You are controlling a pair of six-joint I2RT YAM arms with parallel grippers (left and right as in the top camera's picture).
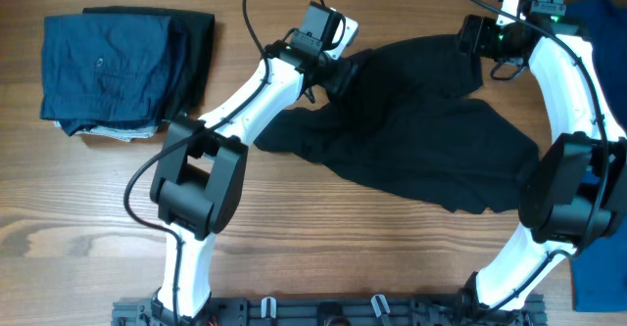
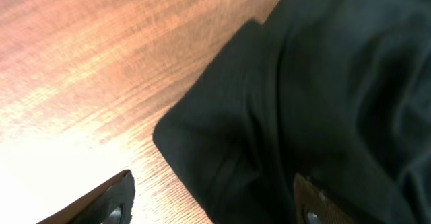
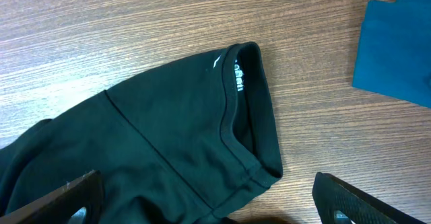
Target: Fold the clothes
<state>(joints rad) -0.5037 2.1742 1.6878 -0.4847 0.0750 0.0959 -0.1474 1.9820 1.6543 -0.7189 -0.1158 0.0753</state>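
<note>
A folded navy stack [image 1: 113, 71] is recorded on the tabletop [image 1: 78, 218] beside the left arm, while the black shirt [image 1: 411, 140] lies rumpled and unfolded at centre, a blue garment [image 1: 600, 18] waits, and the left end effector [image 2: 212, 207] and right end effector [image 3: 209, 204] are spread wide over it, nothing gripped.

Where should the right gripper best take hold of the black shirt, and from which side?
Grip the hemmed opening of the black shirt, probably from above: that thick edge lies on the table, below the open right gripper.
</note>
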